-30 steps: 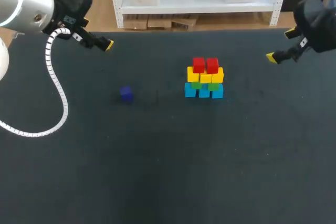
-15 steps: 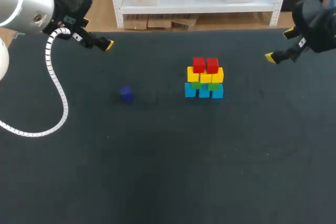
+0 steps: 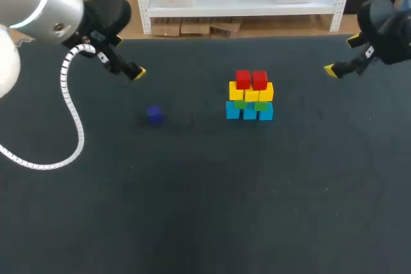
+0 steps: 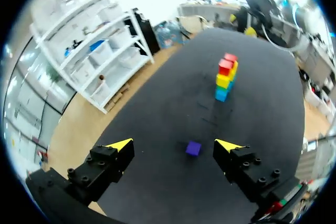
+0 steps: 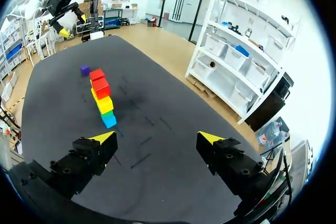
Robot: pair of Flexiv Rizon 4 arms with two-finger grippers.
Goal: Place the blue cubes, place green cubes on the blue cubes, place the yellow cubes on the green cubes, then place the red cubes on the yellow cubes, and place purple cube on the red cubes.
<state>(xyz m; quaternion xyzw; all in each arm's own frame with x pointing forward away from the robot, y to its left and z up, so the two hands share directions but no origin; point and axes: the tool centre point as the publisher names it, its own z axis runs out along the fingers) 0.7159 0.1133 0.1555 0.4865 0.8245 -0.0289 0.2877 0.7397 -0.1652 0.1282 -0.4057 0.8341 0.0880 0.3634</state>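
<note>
From above, my left hand [image 3: 137,72] hangs over the bench [image 3: 192,210], with the purple cube [image 3: 154,115] lying alone near it, well apart from the stack [image 3: 250,97]. My right hand [image 3: 332,69] waits out wide. On the left wrist, the fingers are spread and empty, and the purple cube [image 4: 193,148] sits just ahead between them. I'd come straight down, square to its faces, then close gently. On the right wrist, that hand is open and empty too, with the stack [image 5: 102,95] ahead of it.
</note>
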